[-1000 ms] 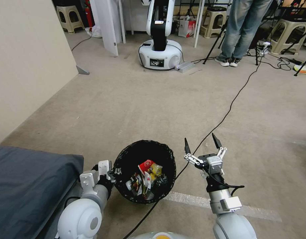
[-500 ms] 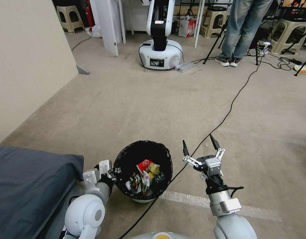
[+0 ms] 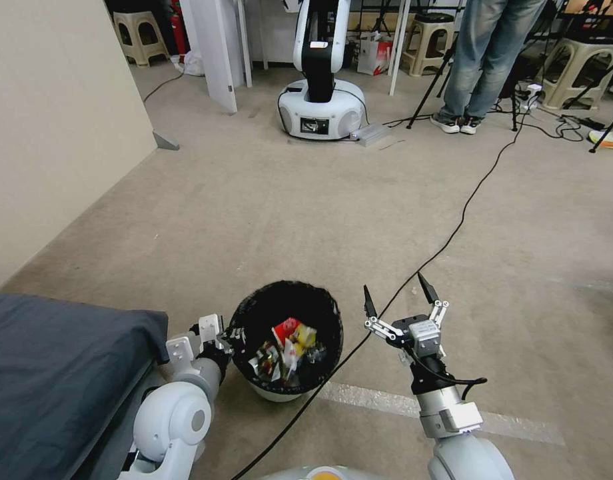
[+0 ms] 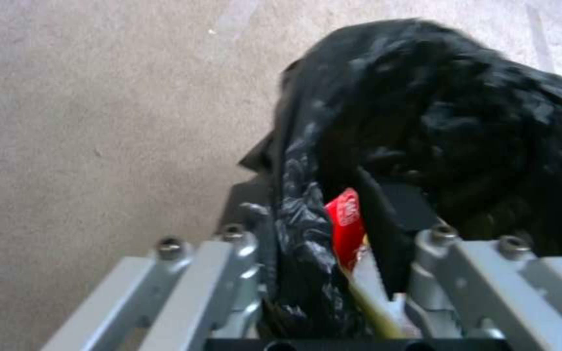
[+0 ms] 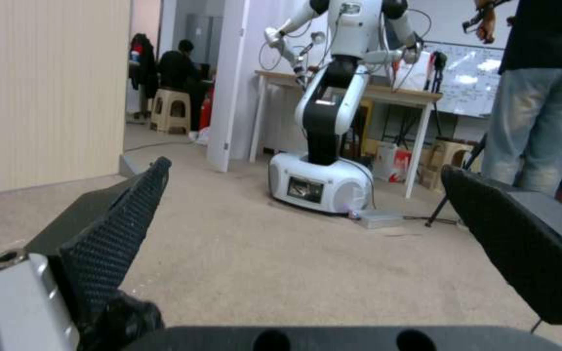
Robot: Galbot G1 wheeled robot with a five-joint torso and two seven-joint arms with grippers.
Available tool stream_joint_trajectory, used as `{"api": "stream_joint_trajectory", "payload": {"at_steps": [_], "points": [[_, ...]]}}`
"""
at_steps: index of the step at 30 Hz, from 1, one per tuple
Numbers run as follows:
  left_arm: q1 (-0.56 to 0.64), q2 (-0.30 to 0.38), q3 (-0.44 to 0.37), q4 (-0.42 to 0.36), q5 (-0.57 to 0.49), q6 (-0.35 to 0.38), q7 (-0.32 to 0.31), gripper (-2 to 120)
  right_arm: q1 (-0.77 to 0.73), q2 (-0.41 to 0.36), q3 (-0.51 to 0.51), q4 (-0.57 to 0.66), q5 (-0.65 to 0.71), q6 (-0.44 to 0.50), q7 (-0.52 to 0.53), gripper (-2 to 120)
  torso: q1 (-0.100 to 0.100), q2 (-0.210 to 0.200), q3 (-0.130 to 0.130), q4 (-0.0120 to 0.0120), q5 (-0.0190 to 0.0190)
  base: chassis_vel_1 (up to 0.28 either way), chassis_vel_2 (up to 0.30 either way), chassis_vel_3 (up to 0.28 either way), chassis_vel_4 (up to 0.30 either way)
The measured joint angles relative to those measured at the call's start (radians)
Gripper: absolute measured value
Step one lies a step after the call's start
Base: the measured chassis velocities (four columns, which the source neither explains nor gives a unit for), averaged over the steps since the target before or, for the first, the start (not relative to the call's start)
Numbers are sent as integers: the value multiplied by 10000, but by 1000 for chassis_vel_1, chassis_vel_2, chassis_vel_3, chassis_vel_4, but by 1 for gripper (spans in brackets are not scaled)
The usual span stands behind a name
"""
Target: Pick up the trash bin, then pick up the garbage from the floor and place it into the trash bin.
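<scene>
The trash bin (image 3: 284, 347) sits low in front of the robot, just beside the grey bed (image 3: 46, 373), with garbage (image 3: 283, 352) heaped inside, apparently carried so litter can be dropped in. The left gripper (image 4: 333, 253) is opening its jaws around the black-lined rim. The right gripper (image 3: 394, 299) hovers beside the bin, jaws spread wide and empty.

A robotics lab: another robot (image 3: 322, 73), tripods (image 3: 440, 80), trailing cable (image 3: 453, 230).
</scene>
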Motion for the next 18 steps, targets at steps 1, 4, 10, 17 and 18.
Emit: {"api": "stream_joint_trajectory", "payload": {"at_steps": [1,4,10,17,18], "points": [[-19,-3,-1,-38,11,-26,13,39,-20,8,-11,-12,-24,18,-24,100,-1,0,0,0,0,0,0,0,0],[-43,-2,-8,-112,31,-66,21,53,-57,34,-34,-35,-85,60,-68,100,0,0,0,0,-1,0,0,0,0],[-70,-3,-54,-265,30,-138,24,74,-141,53,-57,-47,-165,124,-105,100,0,0,0,0,0,0,0,0,0],[-31,-36,-87,-397,-9,-235,40,91,-257,70,-67,-6,-259,183,-140,100,-1,0,0,-1,-1,0,0,0,0],[-31,-36,-87,-397,-9,-235,40,91,-257,70,-67,-6,-259,183,-140,100,-1,0,0,-1,-1,0,0,0,0]]}}
